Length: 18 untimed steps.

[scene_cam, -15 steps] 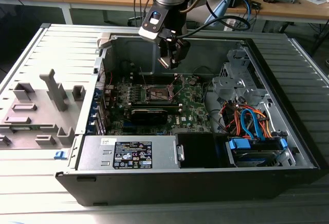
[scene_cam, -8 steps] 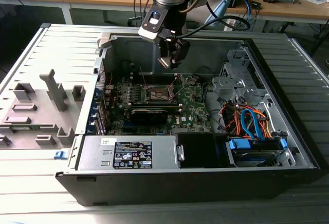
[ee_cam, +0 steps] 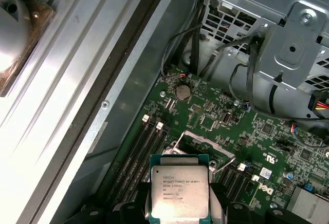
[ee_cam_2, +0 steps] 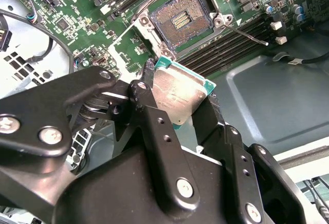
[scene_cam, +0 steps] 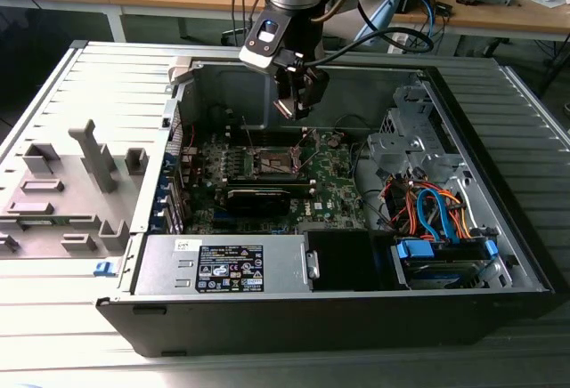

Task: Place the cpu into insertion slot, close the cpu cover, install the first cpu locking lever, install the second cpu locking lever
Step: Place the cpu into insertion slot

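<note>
— Above the small square insertion slot (scene_cam: 274, 161), with its brownish-gold contact field and silver metal rim, what is the black two-fingered gripper (scene_cam: 298, 103) carrying?

— The cpu (ee_cam_2: 180, 93), a thin flat square chip with a dull silver lid over a green edge. The fingers (ee_cam_2: 149, 88) are clamped on two opposite edges of it, as both wrist views show.

— Where is the chip, measured from the slot?

— It is up in the air and well apart from the slot. In the second wrist view it also looks off to one side, not squarely over it. The contact field lies bare, with nothing covering it, and a thin wire locking lever (ee_cam_2: 249, 35) stands swung away just beside the slot.

— So the seating is not yet done. What would make it go well?

— My judgement is that three things matter. The chip's edges should be squared to the slot's silver rim and its marked corner matched to the slot's, since the chip looks turned relative to it. The chip should be kept level so that no corner dips first. The approach should be straight down over the slot, never sliding sideways across the contacts, which I'd expect to bend easily.

— And the grip?

— It should stay firm but confined to the chip's edges. The fingers should part only once the chip sits flat inside the rim.
</note>
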{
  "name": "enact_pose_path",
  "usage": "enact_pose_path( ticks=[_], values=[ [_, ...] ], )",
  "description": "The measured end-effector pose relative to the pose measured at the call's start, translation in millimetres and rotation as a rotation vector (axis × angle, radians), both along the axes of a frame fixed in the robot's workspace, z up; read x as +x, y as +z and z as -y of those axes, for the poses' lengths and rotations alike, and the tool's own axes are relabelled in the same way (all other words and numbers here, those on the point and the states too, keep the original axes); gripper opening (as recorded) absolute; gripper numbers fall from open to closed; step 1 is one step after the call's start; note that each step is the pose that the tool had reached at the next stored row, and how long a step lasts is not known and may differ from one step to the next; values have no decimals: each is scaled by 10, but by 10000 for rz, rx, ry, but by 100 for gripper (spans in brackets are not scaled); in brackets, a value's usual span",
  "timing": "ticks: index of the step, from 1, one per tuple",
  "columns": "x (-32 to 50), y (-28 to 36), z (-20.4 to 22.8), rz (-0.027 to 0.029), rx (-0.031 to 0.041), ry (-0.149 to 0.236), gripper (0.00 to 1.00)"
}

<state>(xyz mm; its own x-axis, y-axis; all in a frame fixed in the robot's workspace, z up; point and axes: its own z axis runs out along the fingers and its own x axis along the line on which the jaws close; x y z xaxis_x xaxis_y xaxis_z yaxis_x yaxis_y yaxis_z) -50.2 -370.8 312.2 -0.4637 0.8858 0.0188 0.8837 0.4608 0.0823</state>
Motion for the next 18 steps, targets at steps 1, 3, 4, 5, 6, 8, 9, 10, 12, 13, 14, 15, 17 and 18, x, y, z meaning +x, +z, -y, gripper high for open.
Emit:
enact_pose_path(
  ticks=[1, 3, 4, 5, 6, 8, 9, 10, 12, 13, 14, 15, 17, 18],
  values=[
    [0, 0, 0, 0, 0, -12, 54],
    [0, -1, 0, 0, 0, -38, 54],
    [0, -1, 0, 0, 0, -45, 54],
    [0, -1, 0, -1, 0, -59, 54],
    [0, -1, 0, -1, 0, -68, 54],
    [0, -1, 0, 0, 0, -86, 54],
    [0, -1, 0, 0, 0, -95, 54],
    [0, -2, 0, 0, 0, -102, 54],
    [0, -3, 0, 0, 2, -130, 54],
    [0, -3, 0, 0, 1, -137, 54],
    [0, -3, 0, 0, 0, -144, 54],
    [0, -3, 0, 0, 1, -158, 54],
    [0, -3, 0, 0, 0, -183, 54],
    [0, -3, 0, 0, 0, -189, 54]
  ],
)
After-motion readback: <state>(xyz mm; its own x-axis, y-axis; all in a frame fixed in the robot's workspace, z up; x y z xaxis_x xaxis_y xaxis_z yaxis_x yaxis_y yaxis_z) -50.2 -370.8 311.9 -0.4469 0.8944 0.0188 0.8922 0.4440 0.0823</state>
